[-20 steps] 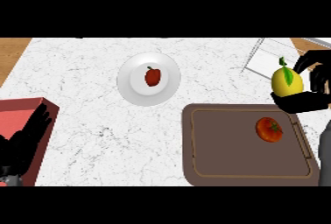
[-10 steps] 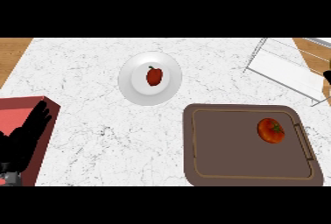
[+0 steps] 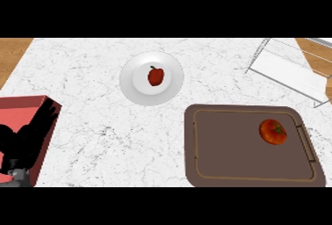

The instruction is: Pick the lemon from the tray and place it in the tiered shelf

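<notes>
Presently the left hand rests idle with relaxed, open fingers, tray well to its right; the right hand is out of view.

White marble counter w/ grey veining fills most of the head view. Wood-toned surface shows at top-left corner & again at top right, beyond the counter's edges. A red box-like block sits at the left edge, partly cut off by the frame. A white plate w/ a small red pepper rests near counter centre-top. Light is even & flat, soft shadows only under the plate rim. No walls or windows in view; nothing else of the room shows.
</notes>
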`<action>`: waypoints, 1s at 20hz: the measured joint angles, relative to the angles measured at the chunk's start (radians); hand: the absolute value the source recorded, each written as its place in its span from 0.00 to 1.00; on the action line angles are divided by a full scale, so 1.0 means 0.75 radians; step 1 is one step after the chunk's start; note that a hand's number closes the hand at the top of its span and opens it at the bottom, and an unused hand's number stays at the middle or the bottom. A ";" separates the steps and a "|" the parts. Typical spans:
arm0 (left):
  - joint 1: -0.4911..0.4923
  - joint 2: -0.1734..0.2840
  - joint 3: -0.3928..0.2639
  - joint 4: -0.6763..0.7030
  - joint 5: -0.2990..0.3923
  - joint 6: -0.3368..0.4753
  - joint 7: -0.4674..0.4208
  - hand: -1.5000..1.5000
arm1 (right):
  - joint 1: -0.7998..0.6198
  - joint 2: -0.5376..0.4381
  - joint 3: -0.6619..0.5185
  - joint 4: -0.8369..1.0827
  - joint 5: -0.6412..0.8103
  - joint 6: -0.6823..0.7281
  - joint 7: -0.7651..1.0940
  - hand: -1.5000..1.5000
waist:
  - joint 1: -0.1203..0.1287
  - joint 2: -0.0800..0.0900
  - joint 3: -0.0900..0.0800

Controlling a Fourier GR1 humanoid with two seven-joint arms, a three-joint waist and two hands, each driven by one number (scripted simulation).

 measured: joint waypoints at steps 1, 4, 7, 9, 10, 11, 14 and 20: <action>0.006 0.001 0.004 0.002 0.002 -0.007 -0.008 0.50 | -0.030 -0.032 -0.005 0.041 -0.007 0.010 -0.006 1.00 | 0.001 0.000 0.000; 0.008 -0.005 0.007 -0.001 -0.004 -0.007 -0.015 0.50 | -0.098 -0.103 0.005 0.187 0.011 -0.003 -0.041 1.00 | 0.005 0.001 0.000; 0.020 -0.002 0.015 -0.007 -0.002 -0.021 -0.019 0.50 | -0.128 -0.145 0.015 0.311 0.038 -0.059 -0.092 1.00 | 0.006 0.002 0.000; 0.015 -0.001 0.023 0.019 0.000 -0.032 -0.032 0.50 | -0.141 -0.179 0.020 0.390 0.061 -0.096 -0.130 1.00 | 0.006 0.003 0.000; 0.014 -0.002 0.023 0.020 -0.001 -0.033 -0.027 0.50 | -0.148 -0.188 0.033 0.434 0.081 -0.123 -0.146 1.00 | 0.007 0.003 0.000; -0.001 0.009 0.036 0.041 0.004 -0.041 -0.027 0.50 | -0.151 -0.202 0.040 0.475 0.096 -0.150 -0.175 1.00 | 0.007 0.003 0.000; 0.012 0.010 0.043 0.018 0.008 -0.049 -0.018 0.50 | -0.144 -0.229 0.059 0.571 0.139 -0.216 -0.229 1.00 | 0.007 0.003 0.000; 0.002 -0.008 0.033 0.018 -0.014 -0.046 -0.031 0.50 | -0.183 -0.269 0.055 0.847 0.188 -0.382 -0.362 1.00 | 0.015 0.005 0.001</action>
